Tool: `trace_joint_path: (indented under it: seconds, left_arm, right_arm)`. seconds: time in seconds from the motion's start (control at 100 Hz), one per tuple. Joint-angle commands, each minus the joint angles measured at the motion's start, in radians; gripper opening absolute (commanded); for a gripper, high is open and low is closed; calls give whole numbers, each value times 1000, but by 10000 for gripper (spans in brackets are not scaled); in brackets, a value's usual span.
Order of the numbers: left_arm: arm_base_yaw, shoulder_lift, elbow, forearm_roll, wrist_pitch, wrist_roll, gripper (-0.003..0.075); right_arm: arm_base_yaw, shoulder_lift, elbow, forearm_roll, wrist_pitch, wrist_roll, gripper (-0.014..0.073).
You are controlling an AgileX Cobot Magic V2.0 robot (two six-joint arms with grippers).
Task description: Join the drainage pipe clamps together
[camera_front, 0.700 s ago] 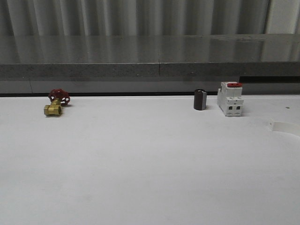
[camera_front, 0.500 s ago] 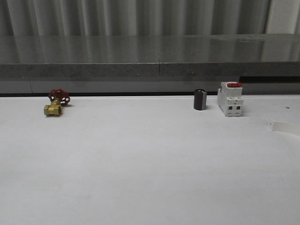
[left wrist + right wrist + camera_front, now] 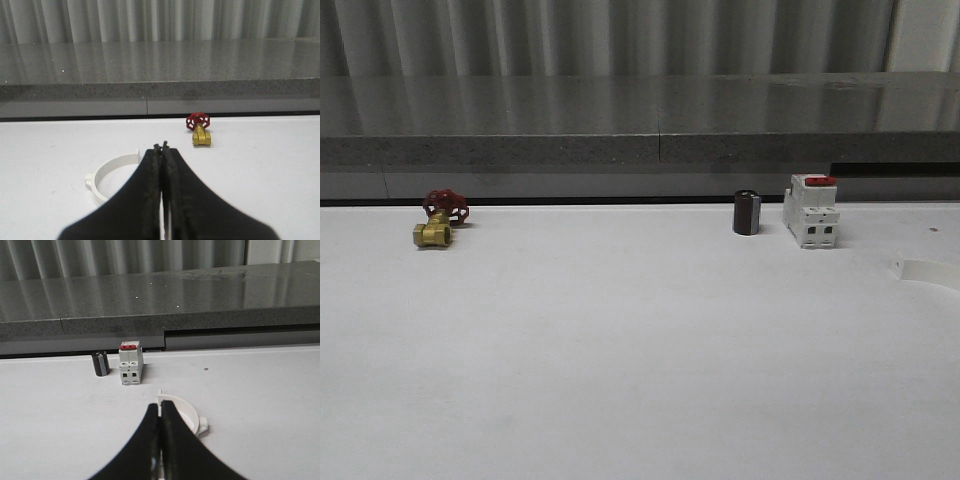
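One white drainage pipe clamp [image 3: 111, 173] lies flat on the table in the left wrist view, partly hidden behind my left gripper [image 3: 161, 148]. That gripper is shut with nothing between its fingers. The other clamp [image 3: 191, 418] lies just past my right gripper [image 3: 160, 405], its curved band half covered by one finger. The right gripper is also shut and holds nothing. In the front view a piece of that clamp [image 3: 926, 272] shows at the table's right edge.
A brass valve with a red handle [image 3: 435, 223] sits at the back left, also seen as the valve [image 3: 199, 131]. A black cylinder [image 3: 747, 213] and a white block with a red switch [image 3: 811, 212] stand at the back right. A grey ledge [image 3: 640, 150] bounds the table's far side.
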Motion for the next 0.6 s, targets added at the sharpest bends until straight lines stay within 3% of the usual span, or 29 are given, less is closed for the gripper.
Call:
trace_joint_path:
  seconds: [0.0, 0.17, 0.59]
  left_arm:
    - [-7, -26, -56, -30, -30, -8, -20]
    - [-7, 40, -165, -110, 25, -8, -20]
    - [-7, 483, -629, -75, 540, -8, -20]
  right_arm:
    - [-2, -10, -16, -12, -72, -3, -68]
    - [-2, -10, -16, -12, -72, -3, -68]
    - [-2, -10, -16, -12, -72, -3, -68]
